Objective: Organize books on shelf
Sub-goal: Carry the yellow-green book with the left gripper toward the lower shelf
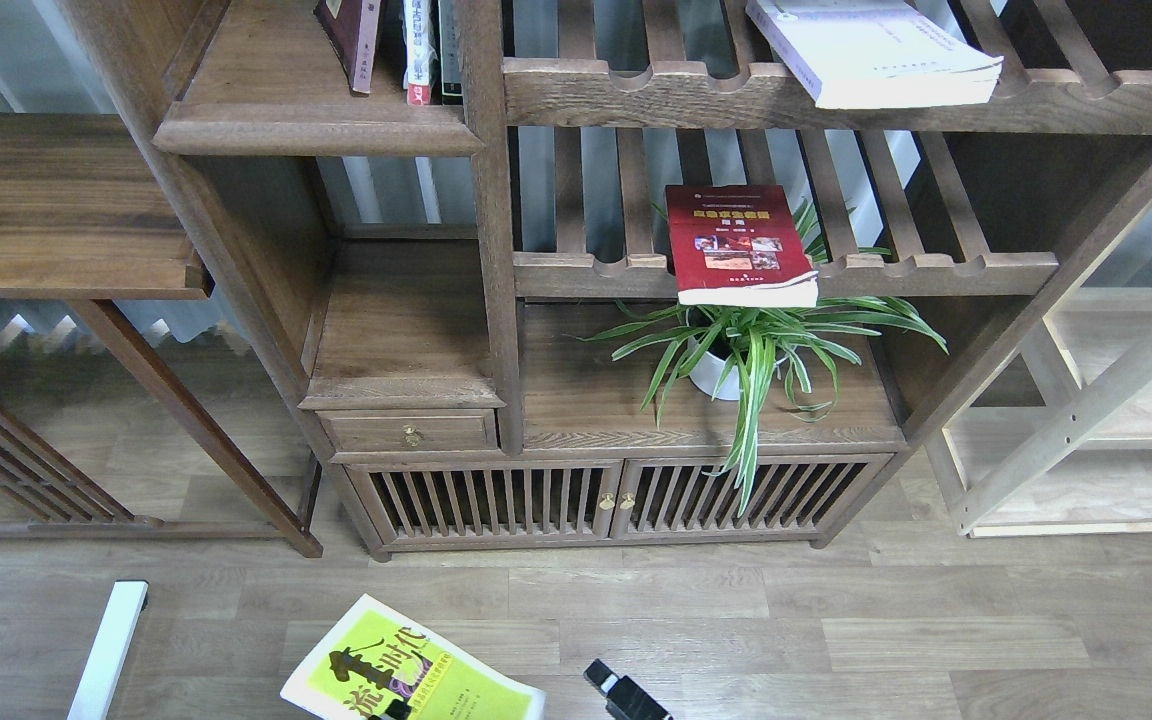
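Observation:
A yellow-green book (406, 670) with dark characters hangs tilted above the floor at the bottom edge. A finger of my left gripper (394, 711) rests on its lower cover, gripping it. My right gripper (626, 697) shows only as a dark tip to the book's right, apart from it. A dark red book (736, 245) lies flat on the middle slatted rack and overhangs the front rail. On the top slatted rack lies a thick white book (866, 50). The solid shelf (316, 130) is at the upper left, with a few upright books (406, 50) at its right end.
A potted spider plant (751, 345) stands under the red book. Below it are a small drawer (408, 432) and slatted cabinet doors (616, 500). A dark side table (46, 210) is at left, a pale wooden frame (1086, 420) at right, and a white bar (111, 645) on the floor.

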You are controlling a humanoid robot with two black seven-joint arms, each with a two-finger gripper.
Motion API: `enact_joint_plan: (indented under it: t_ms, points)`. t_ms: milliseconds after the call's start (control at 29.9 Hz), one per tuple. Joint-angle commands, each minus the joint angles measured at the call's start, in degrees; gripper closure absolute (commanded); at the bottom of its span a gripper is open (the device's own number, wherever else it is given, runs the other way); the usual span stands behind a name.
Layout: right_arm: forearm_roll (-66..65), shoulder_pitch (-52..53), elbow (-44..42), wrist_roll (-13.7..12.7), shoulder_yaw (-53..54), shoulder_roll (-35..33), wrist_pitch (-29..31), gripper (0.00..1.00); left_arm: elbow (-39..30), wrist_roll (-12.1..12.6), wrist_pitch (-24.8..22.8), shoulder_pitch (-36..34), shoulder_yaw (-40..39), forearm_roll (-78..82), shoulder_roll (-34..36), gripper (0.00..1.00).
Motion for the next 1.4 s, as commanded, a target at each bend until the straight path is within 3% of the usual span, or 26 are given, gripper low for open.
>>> enact_joint_plan:
  t_ms: [0, 501, 669, 1370]
  points:
    - [0.16, 0.66, -0.62, 0.03, 1.41, 0.0, 0.0, 0.17, 0.15, -1.13, 0.0, 0.01, -0.14, 0.01, 1.38, 0.98]
    - [0.08, 2.25, -1.41, 0.12, 3.0, 0.0, 0.0, 0.17, 1.46, -1.04, 0.0, -1.47, -0.05, 0.45, 7.18, 0.97]
    - [0.08, 3.3, -2.2, 0.12, 4.05, 0.0, 0.0, 0.17, 5.86, -1.05, 0.0, -3.59, -0.05, -0.17, 7.36, 0.97]
    - [0.08, 3.57, -3.79, 0.3, 6.86, 0.0, 0.0, 0.17, 7.53, -0.96, 0.0, -5.87, -0.05, -2.37, 9.65, 0.97]
